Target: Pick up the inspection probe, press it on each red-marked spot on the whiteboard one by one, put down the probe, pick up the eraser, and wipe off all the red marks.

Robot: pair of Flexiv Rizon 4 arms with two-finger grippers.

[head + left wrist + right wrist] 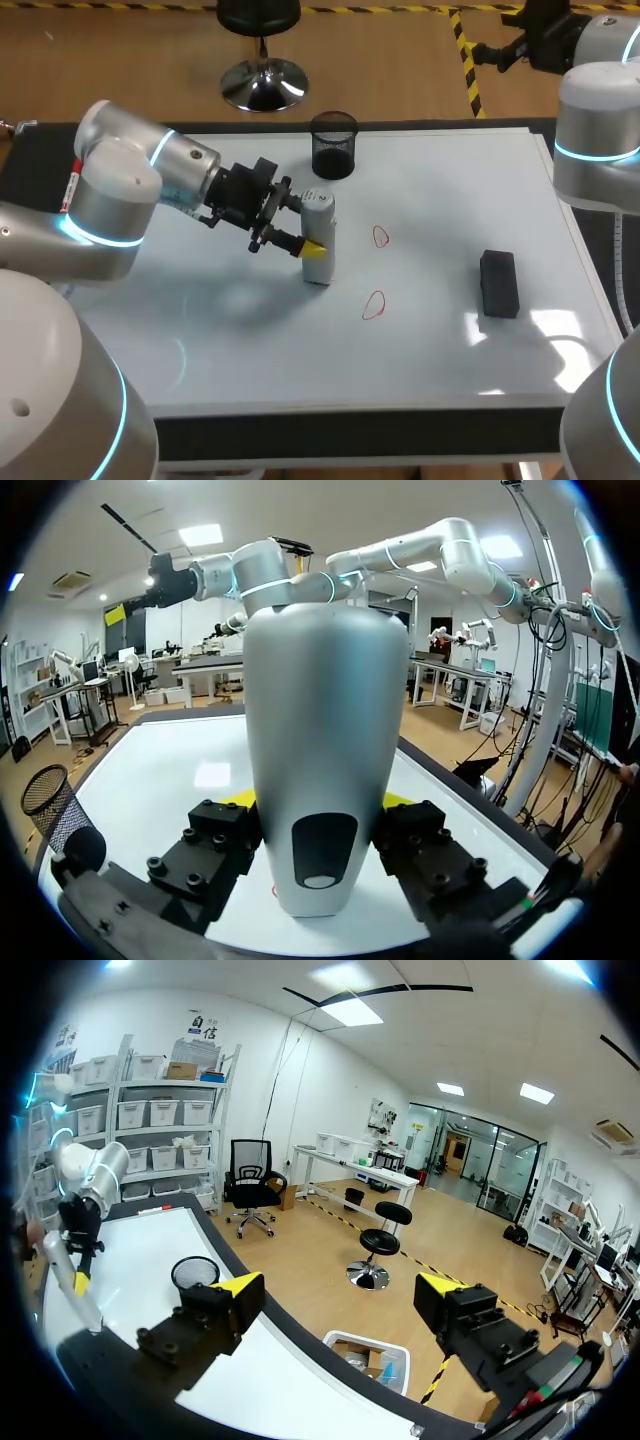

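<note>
Two yellow-tipped fingers (313,248) of the left gripper (308,226) are clamping the upright inspection probe (319,208) between them on the whiteboard (450,190). Red marks (380,237) are lying ahead of those jaws; the right gripper (340,1286) is gaping empty.

Silver arms (110,190), cyan rings (100,238), black hand (312,225)
</note>
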